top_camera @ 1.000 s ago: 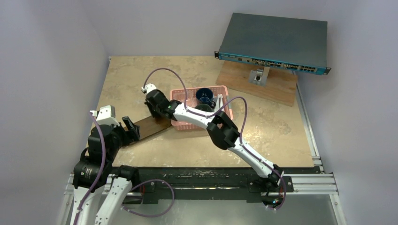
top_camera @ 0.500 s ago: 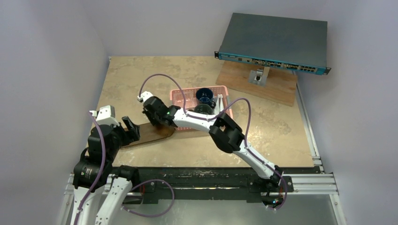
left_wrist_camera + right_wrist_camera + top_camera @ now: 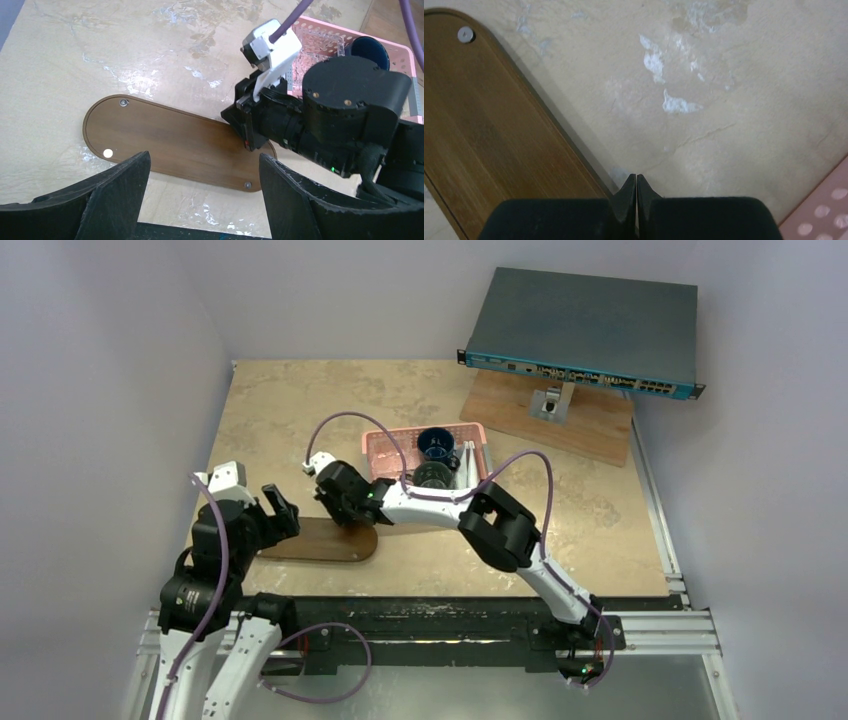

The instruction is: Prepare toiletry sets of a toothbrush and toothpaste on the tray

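As our closed right hand noses the tray's end, left hand open, we risk shoving it askew.

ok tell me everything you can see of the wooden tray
The tray is a flat dark brown wooden oblong with rounded ends, a thin darker rim, small metal studs near both ends and one white dot. It lies on the beige table, front left, nothing visible on it. The shut right hand sits at its right end; contact unclear. The open left hand hovers by its left end.
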Robot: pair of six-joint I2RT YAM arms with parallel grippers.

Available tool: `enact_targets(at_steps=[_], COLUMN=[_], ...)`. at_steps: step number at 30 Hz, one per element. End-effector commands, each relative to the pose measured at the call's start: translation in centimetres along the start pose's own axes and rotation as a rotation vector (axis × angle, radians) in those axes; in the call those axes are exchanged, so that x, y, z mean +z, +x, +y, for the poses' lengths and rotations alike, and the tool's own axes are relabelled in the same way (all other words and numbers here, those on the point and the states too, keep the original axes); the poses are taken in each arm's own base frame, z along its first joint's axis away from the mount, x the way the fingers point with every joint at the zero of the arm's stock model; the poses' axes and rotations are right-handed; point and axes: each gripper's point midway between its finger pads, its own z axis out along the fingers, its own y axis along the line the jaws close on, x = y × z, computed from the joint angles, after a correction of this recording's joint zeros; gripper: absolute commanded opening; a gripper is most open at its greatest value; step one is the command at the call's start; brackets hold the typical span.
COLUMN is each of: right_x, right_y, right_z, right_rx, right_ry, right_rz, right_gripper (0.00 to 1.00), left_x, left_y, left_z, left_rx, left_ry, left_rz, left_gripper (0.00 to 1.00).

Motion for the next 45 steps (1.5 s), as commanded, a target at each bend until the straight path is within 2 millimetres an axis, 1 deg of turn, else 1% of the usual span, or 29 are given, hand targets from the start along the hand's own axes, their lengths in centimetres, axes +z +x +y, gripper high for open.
enact_targets(at_steps=[1,5,9,13,16,17,18,20,22,24,25,26,28,31,32,34,38,40,41,42,45], right_x=[-3.1,-5.0,-7.7,-10.2,-11.6,-12.0,-12.2,-12.8,-13.3,-13.8,-14.1,-14.3,-14.9,-15.9,-16.3,-16.7,-17.2,-17.5,-17.6,-17.7,-17.7], right_y=[-2.1,-2.2,-3.1,-3.5,-2.8,-2.4,-1.6,-0.6,0.7,2.0,2.6,3.3,4.1,4.9,4.9,5.5,5.5,5.5,5.6,5.2,5.4], right_z=[2.3,2.3,1.9,1.2,0.6,0.4,0.2,0.0,-0.3,-0.7,-0.9,-1.1,-1.0,-0.3,-0.2,0.1,1.2,2.2,2.4,2.6,3.1], right_rx=[0.014,0.020,0.036,0.068,0.100,0.112,0.124,0.155,0.201,0.251,0.283,0.313,0.367,0.457,0.488,0.538,0.639,0.692,0.709,0.725,0.776], right_ry=[-0.068,-0.063,-0.037,-0.012,0.010,0.012,0.018,0.019,0.029,0.040,0.048,0.055,0.038,-0.017,-0.032,-0.055,-0.140,-0.217,-0.235,-0.256,-0.305], right_rz=[-0.063,-0.080,-0.119,-0.137,-0.126,-0.120,-0.105,-0.091,-0.074,-0.058,-0.051,-0.046,-0.050,-0.064,-0.075,-0.077,-0.109,-0.117,-0.126,-0.146,-0.158], right_gripper=[0.00,0.00,0.00,0.00,0.00,0.03,0.09,0.13,0.25,0.34,0.41,0.44,0.46,0.52,0.52,0.53,0.55,0.56,0.57,0.57,0.59], left_x=[0.8,0.9,0.9,0.9,0.9,1.0,1.0,1.0,1.0,1.1,1.1,1.1,1.0,0.9,0.9,0.8,0.7,0.6,0.6,0.6,0.5], left_y=[-0.1,0.0,0.0,0.0,0.0,0.0,0.1,0.1,0.1,0.2,0.2,0.2,0.2,0.1,0.1,0.1,0.1,0.2,0.2,0.2,0.2], left_z=[0.2,0.3,0.3,0.2,0.2,0.2,0.2,0.1,0.1,-0.1,-0.2,-0.2,-0.3,-0.4,-0.4,-0.5,-0.7,-0.9,-0.9,-1.0,-1.2], left_rx=[-0.018,-0.017,-0.017,-0.014,-0.014,-0.014,-0.014,-0.013,-0.013,-0.012,-0.012,-0.011,-0.010,-0.011,-0.013,-0.011,-0.012,-0.012,-0.011,-0.010,-0.010], left_ry=[-0.033,-0.039,-0.037,-0.035,-0.033,-0.033,-0.032,-0.029,-0.026,-0.018,-0.014,-0.011,-0.005,0.003,0.006,0.012,0.026,0.037,0.042,0.045,0.054], left_rz=[0.006,0.016,0.014,0.015,0.016,0.016,0.018,0.022,0.023,0.026,0.026,0.028,0.026,0.019,0.017,0.016,0.013,0.011,0.012,0.013,0.013], left_gripper=[0.79,0.79,0.79,0.79,0.79,0.79,0.80,0.80,0.80,0.80,0.80,0.80,0.80,0.80,0.80,0.80,0.80,0.81,0.81,0.81,0.81])
